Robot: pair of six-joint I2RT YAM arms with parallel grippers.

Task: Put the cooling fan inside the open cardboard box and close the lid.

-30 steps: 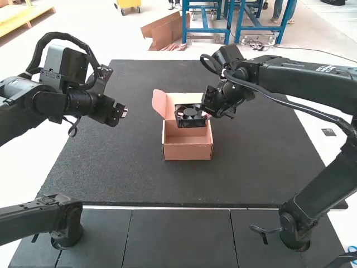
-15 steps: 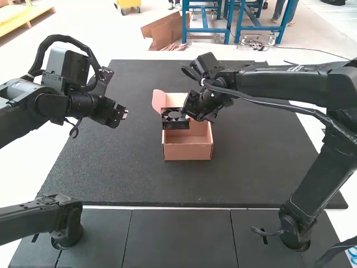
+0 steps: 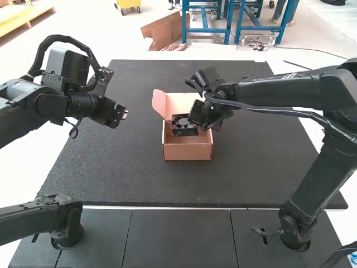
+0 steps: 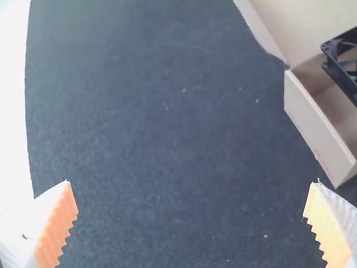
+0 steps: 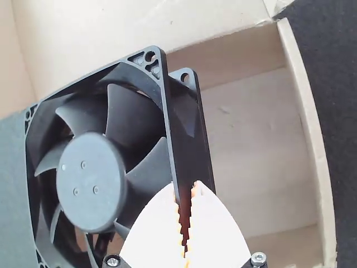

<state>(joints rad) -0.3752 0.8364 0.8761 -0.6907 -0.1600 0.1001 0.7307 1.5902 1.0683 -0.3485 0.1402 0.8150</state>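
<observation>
A black square cooling fan point(image 3: 183, 124) point(image 5: 111, 167) hangs partly inside the open cardboard box point(image 3: 187, 146) in the middle of the mat, its lower part below the rim. My right gripper point(image 3: 201, 118) point(image 5: 186, 215) is shut on the fan's frame edge. The box lid point(image 3: 160, 104) stands open at the back left. My left gripper point(image 3: 120, 114) point(image 4: 189, 223) hovers open over bare mat well to the left of the box, its orange-padded fingers point(image 4: 56, 220) wide apart. The box's corner point(image 4: 321, 134) and the fan's edge point(image 4: 343, 61) show in the left wrist view.
A black mat point(image 3: 111, 162) covers the table, with white table surface around it. Open mat lies in front of and to both sides of the box.
My right gripper has carried the fan from above the box's back edge, first leftward, then down into the box opening. The left arm has kept still.
</observation>
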